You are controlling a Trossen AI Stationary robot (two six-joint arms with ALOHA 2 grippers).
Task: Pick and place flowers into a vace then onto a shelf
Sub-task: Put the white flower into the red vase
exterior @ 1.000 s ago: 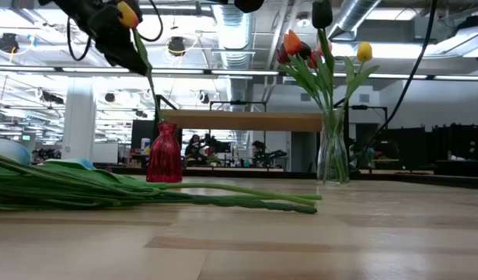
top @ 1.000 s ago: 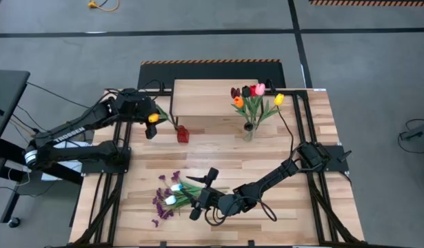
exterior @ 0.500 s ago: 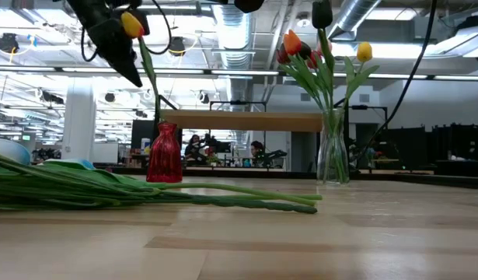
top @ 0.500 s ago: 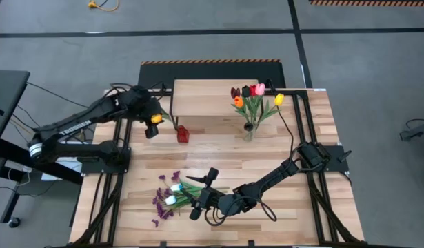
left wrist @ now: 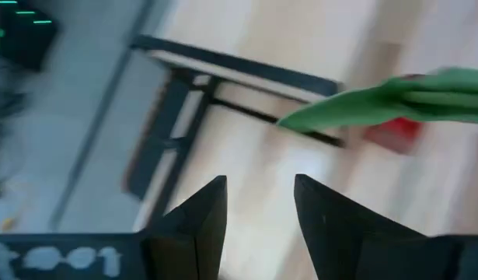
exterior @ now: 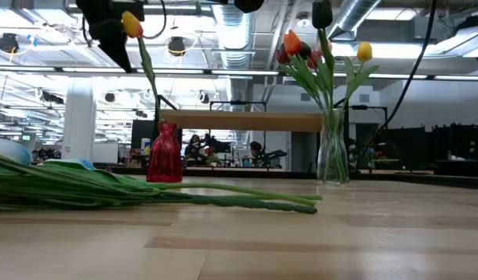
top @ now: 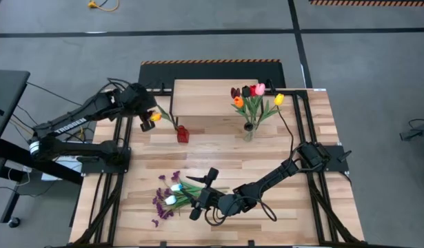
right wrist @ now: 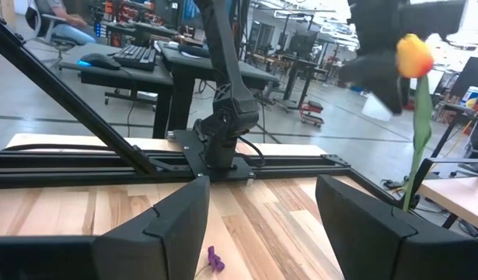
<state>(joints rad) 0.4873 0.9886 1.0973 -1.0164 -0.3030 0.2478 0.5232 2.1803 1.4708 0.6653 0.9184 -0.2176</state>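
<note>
High view — tulip [top: 155,116] beside left fingers [top: 145,122]

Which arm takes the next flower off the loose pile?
Right, likely. The right claw sits open, low at the loose flowers near the table's front. The left claw is far off, open beside the yellow tulip standing in the red vase.

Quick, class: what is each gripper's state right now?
Left gripper: open, empty, beside the yellow tulip in the small red glass vase.
Right gripper: open, empty.
</note>
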